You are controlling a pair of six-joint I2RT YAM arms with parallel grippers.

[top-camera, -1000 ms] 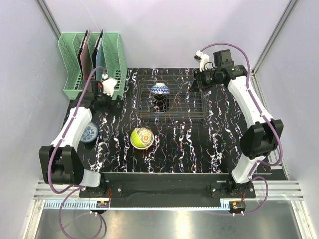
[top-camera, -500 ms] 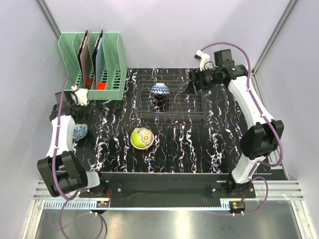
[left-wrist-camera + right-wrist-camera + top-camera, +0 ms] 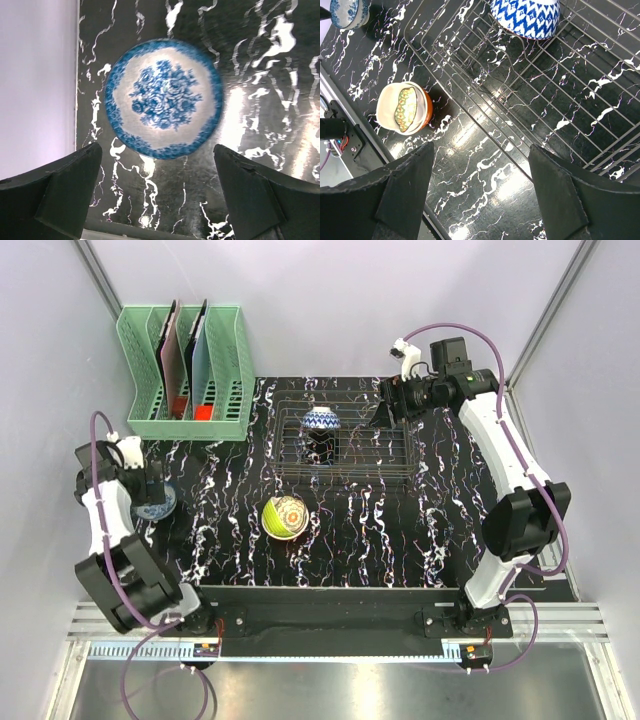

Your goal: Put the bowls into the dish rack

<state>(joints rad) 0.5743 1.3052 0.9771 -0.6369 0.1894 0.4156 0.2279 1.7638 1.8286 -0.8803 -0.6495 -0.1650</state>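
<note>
The left pincer [image 3: 157, 155] hangs with its jaws apart above the blue-flowered bowl [image 3: 164, 97], which sits upright on the counter [image 3: 270, 125] near its left edge, well apart from the dish rack [image 3: 385, 445]. Lower it so one finger goes inside the rim and one outside, then close on the wall. The right pincer [image 3: 480, 150], jaws apart, hovers over the rack.

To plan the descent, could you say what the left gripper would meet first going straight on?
Probably the blue floral bowl, centred ahead of the open left gripper; the gap is unclear.
</note>
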